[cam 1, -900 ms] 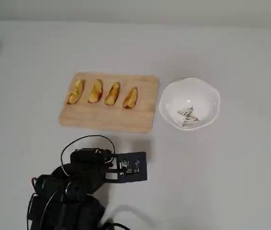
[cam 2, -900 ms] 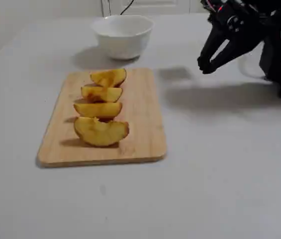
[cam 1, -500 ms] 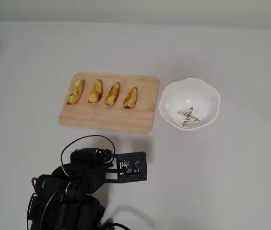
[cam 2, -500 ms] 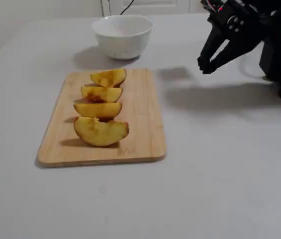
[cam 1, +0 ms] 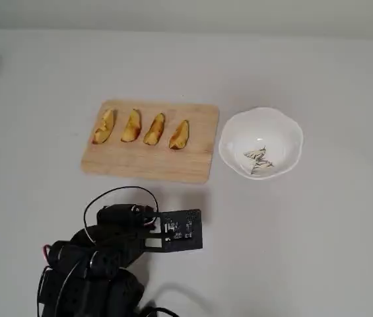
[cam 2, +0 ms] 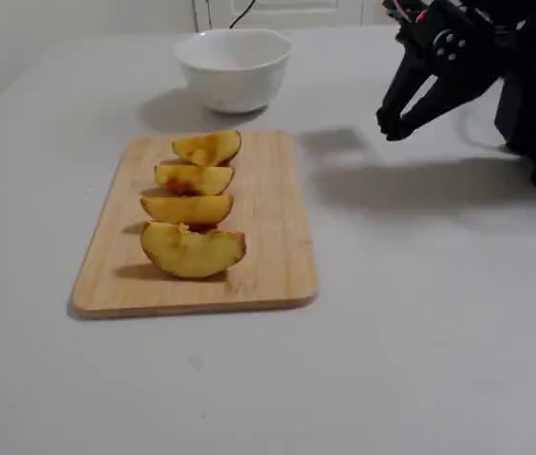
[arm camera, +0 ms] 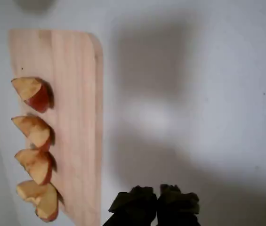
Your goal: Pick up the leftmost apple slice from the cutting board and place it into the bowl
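The cutting board [cam 1: 148,162] holds a row of apple slices. The leftmost apple slice [cam 1: 104,126] in the overhead view is the broad pale one nearest the fixed camera [cam 2: 192,250] and lowest in the wrist view [arm camera: 39,200]. The white bowl [cam 1: 282,132] stands just right of the board, and beyond it in the fixed view [cam 2: 234,74]; nothing lies in it. My gripper [cam 2: 393,124] is shut and empty. It hovers above the table off the board's long edge [arm camera: 155,203], apart from the slices. In the overhead view its tips are hidden under the wrist.
Three narrower yellow-orange slices [cam 1: 131,125] [cam 1: 154,129] [cam 1: 179,135] lie to the right of the leftmost one. The arm's black body and cables [cam 1: 100,264] fill the lower left of the overhead view. The table [cam 1: 318,231] is plain white.
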Motion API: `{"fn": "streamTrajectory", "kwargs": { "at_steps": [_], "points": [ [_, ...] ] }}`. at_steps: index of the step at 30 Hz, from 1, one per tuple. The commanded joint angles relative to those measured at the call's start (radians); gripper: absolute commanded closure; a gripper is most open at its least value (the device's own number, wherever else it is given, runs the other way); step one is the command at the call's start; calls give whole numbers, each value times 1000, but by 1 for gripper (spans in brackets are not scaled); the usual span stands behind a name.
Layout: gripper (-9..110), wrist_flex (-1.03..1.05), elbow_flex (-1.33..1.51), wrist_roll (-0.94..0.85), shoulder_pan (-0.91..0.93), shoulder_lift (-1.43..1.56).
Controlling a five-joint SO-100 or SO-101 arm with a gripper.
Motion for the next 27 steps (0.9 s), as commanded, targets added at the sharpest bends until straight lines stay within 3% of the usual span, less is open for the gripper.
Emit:
{"fn": "streamTrajectory", "kwargs": {
  "at_steps": [1,27],
  "points": [
    [101,-23,-5,8,9,11],
    [101,-71,8,-6,2,11]
  ]
}}
